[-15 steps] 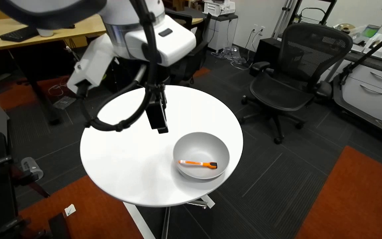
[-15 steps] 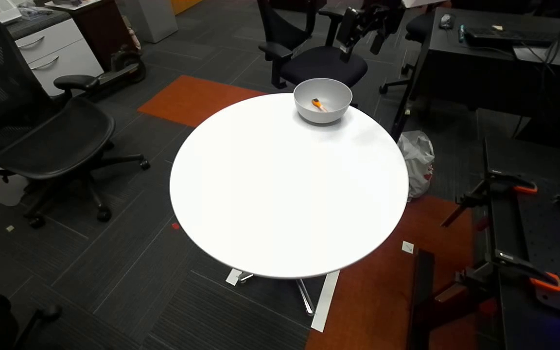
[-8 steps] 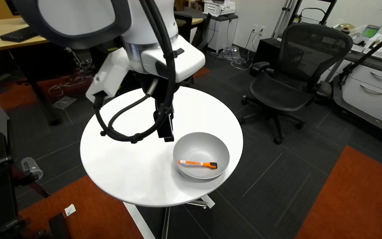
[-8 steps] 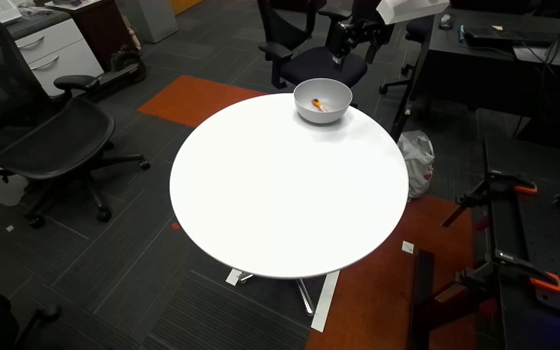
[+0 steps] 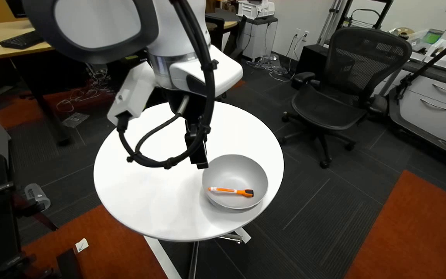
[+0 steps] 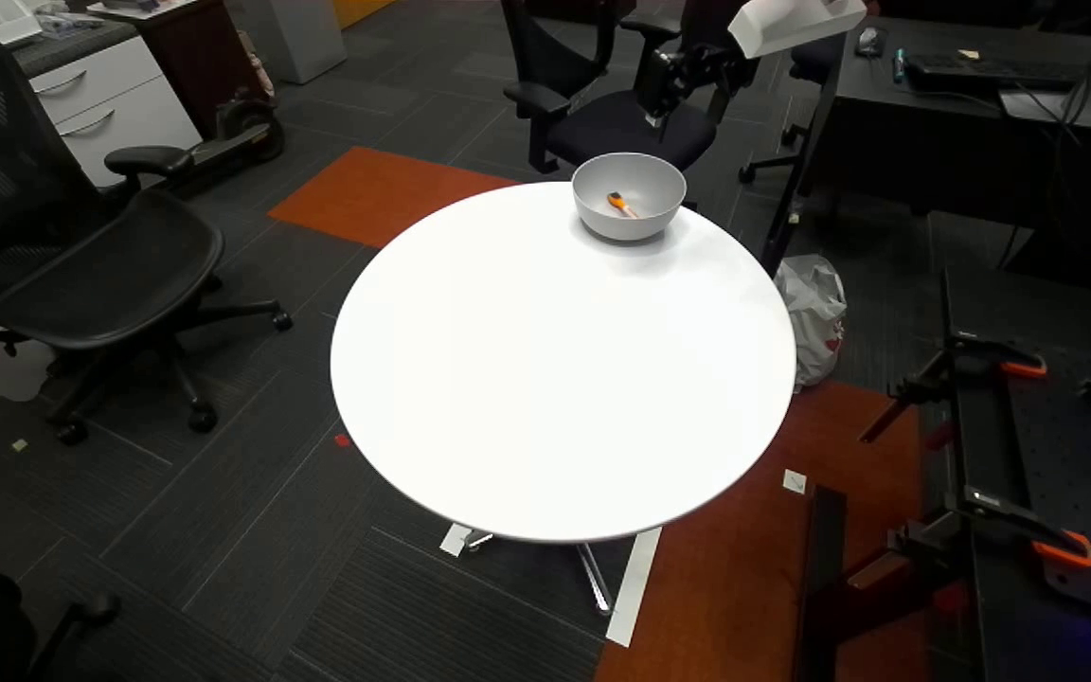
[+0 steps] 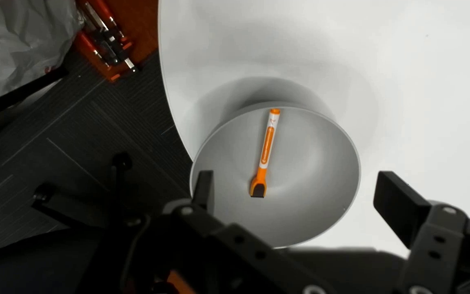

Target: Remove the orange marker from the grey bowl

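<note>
The orange marker (image 5: 230, 190) lies inside the grey bowl (image 5: 235, 166). In an exterior view the marker (image 6: 619, 203) shows its dark tip leaning on the wall of the bowl (image 6: 626, 227). In the wrist view the marker (image 7: 267, 149) points up the picture, its wide dark-tipped end nearest my fingers, in the bowl (image 7: 312, 208). My gripper (image 7: 295, 183) is open and empty. Its fingers stand wide apart above the bowl, one over the bowl's side, one past its rim. In an exterior view the gripper (image 5: 202, 166) hangs beside the bowl's rim; it also shows behind the bowl (image 6: 688, 116).
The bowl stands near the edge of the round white table (image 5: 157, 193). A black office chair (image 5: 347, 81) stands beside the table. A plastic bag (image 6: 813, 317) is on the floor. Clamps (image 6: 1019, 511) sit on a dark bench nearby.
My gripper has moved down and toward the bowl, faster at first, then only a little. It stays open. The marker and the bowl have not moved.
</note>
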`<control>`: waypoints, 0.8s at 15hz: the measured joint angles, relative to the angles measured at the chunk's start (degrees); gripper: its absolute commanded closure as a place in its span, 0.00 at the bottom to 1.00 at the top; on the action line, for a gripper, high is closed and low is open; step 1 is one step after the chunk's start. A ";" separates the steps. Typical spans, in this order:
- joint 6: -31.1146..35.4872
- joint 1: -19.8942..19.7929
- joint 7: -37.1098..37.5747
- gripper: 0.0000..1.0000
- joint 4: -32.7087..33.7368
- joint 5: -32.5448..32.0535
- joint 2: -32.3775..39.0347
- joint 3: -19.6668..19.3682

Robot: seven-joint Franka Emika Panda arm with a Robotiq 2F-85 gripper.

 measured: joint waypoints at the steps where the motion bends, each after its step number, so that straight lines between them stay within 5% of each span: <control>1: 0.81 0.10 0.57 0.00 0.55 -0.75 0.96 -0.16; 12: 2.32 0.45 0.62 0.00 9.74 -0.56 12.68 -0.93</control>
